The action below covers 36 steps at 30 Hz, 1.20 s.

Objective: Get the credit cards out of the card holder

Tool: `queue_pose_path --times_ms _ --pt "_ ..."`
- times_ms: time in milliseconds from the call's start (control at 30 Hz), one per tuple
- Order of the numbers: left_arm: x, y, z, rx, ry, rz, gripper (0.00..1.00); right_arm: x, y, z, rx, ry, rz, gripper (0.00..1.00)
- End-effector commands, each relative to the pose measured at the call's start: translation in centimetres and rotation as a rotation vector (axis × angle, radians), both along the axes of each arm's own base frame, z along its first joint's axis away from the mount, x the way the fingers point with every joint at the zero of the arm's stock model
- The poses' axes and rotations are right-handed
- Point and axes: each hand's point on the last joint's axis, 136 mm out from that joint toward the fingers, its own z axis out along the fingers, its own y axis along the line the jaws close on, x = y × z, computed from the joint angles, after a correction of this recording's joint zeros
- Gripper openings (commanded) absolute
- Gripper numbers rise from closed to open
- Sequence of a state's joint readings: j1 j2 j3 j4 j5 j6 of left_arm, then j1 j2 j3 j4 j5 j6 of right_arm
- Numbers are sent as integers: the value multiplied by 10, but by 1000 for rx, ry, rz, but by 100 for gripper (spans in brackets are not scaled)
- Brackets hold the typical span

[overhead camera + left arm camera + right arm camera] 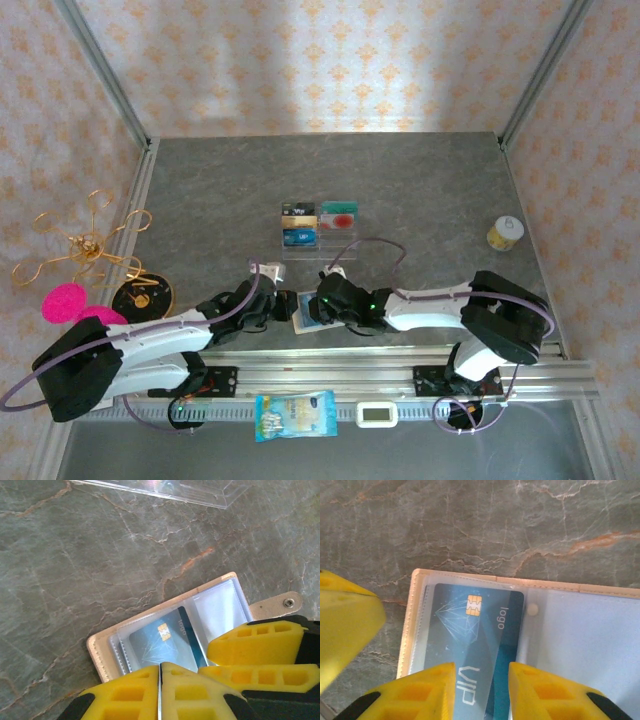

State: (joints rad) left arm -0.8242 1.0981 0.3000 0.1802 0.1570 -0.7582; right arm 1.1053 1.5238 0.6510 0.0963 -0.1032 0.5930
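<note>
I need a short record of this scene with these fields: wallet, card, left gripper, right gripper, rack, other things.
wallet: tan, lying open on the table between the two arms
blue card: in a clear pocket of the wallet, chip side up
left gripper: shut, at the wallet's edge
right gripper: jaws apart, fingertips over the blue card
clear rack: behind the wallet, holding several cards
other things: small jar on the right; snack bag near the arm bases
</note>
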Motion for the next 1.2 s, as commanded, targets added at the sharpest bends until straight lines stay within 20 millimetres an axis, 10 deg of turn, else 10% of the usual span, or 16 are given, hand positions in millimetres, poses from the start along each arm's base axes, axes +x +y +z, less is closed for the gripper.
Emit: queue_pose_path --times_ms 0,867,1167 --pt "4 -20 15 -31 -42 -57 8 8 2 23 40 -52 -2 31" --pt "-11 3 -53 176 84 -69 0 6 -2 -21 107 162 38 26" --pt "-18 2 -58 179 96 -87 0 12 -13 -24 98 158 -33 0"
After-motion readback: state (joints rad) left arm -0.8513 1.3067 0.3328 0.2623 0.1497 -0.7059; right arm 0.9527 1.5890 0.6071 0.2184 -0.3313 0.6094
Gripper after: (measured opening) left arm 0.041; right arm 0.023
